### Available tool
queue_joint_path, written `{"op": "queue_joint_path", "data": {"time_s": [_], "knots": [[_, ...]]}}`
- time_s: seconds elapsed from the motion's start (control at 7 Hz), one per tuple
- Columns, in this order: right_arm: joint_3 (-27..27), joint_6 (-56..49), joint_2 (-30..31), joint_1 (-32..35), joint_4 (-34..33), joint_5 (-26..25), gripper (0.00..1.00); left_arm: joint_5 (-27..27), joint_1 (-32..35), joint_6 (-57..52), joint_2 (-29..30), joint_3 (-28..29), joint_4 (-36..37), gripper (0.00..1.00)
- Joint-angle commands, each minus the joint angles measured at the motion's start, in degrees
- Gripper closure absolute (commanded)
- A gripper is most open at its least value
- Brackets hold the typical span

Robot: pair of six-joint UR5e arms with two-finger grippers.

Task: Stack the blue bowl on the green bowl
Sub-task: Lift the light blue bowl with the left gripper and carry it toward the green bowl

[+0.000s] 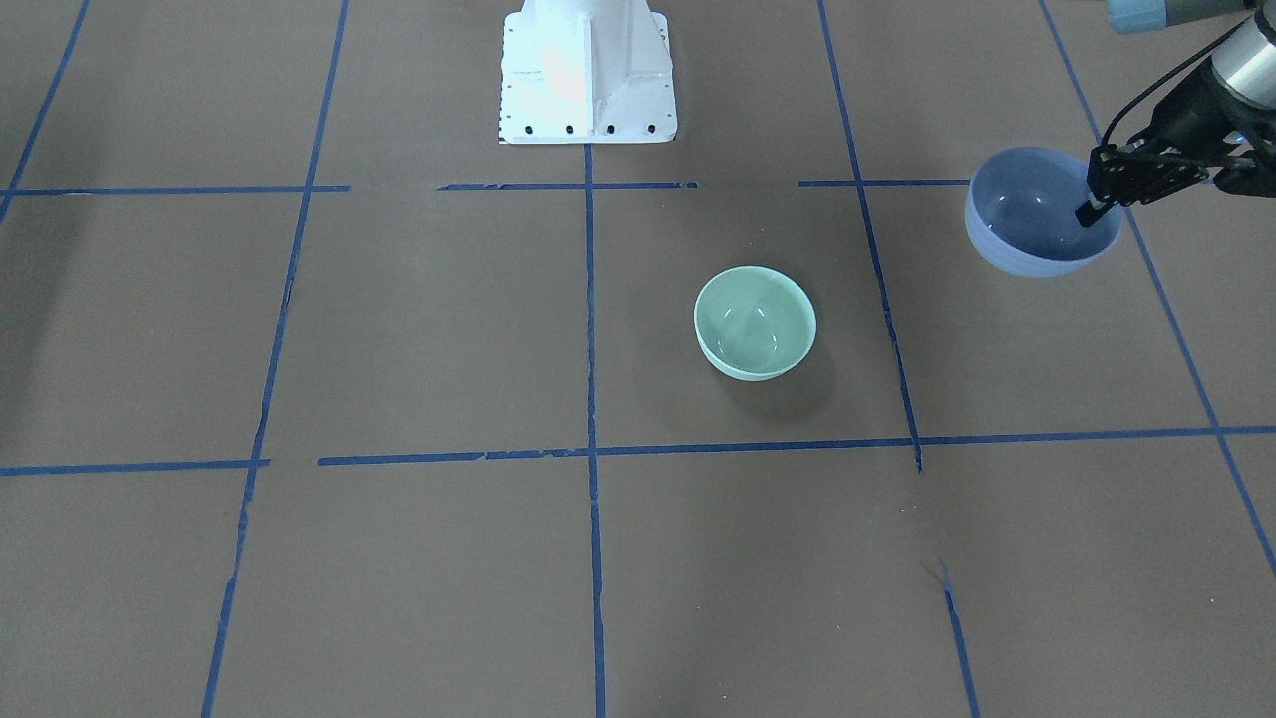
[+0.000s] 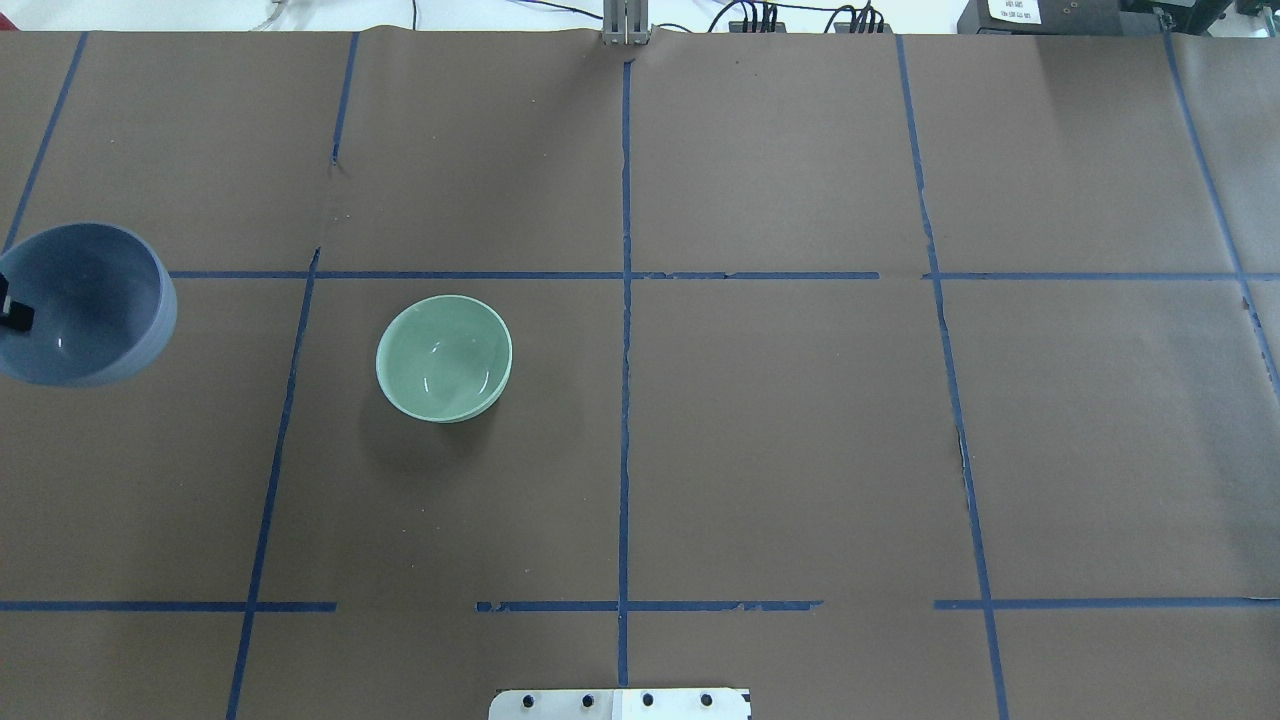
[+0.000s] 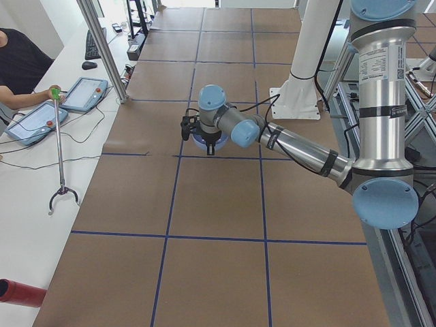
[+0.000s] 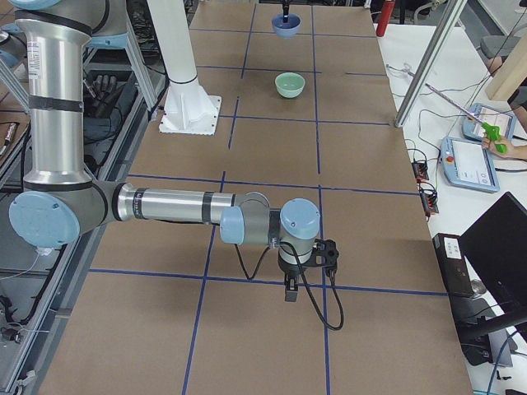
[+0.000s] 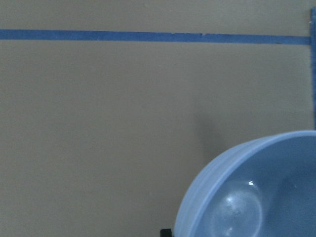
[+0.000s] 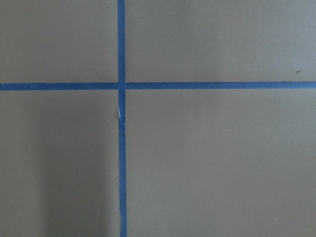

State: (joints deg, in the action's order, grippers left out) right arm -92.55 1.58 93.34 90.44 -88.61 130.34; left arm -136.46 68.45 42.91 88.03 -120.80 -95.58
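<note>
Brown table surface (image 6: pixel 212 163), two blue tape lines (image 6: pixel 121 86) crossing upper left, faint shadow lower left

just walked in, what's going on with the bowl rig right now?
The left hand is pinching the blue bowl by its rim, with one finger inside. The bowl looks lifted off the table. The green bowl sits upright and empty on the table, well apart from the blue one, so nothing is stacked yet. The right hand hangs over bare table far from both bowls. I can't tell whether it is open or shut.
</note>
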Motion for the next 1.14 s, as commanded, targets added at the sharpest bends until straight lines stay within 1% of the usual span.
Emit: {"op": "queue_joint_path", "data": {"time_s": [0.0, 0.14, 0.43, 0.57, 0.86, 1.0], "knots": [[0.0, 0.0, 0.0, 0.0, 0.0, 0.0, 0.00, 0.1, -2.1, 7.8, 7.8, -2.0, 7.4, 1.00], [0.0, 0.0, 0.0, 0.0, 0.0, 0.1, 0.00, 0.3, -5.7, 14.9, 9.9, -1.0, 3.5, 1.00], [0.0, 0.0, 0.0, 0.0, -0.1, 0.0, 0.00, 0.4, -10.9, 26.6, 11.3, 6.8, -13.7, 1.00], [0.0, 0.0, 0.0, 0.0, 0.0, 0.1, 0.00, 0.8, -14.4, 31.3, 13.3, 9.3, -17.2, 1.00], [0.0, 0.0, 0.0, 0.0, 0.0, 0.1, 0.00, 3.8, -19.6, 33.7, 17.0, 13.0, -18.0, 1.00], [0.0, 0.0, 0.0, 0.0, 0.0, 0.0, 0.00, 4.1, -20.9, 35.6, 17.5, 15.3, -22.0, 1.00]]}}
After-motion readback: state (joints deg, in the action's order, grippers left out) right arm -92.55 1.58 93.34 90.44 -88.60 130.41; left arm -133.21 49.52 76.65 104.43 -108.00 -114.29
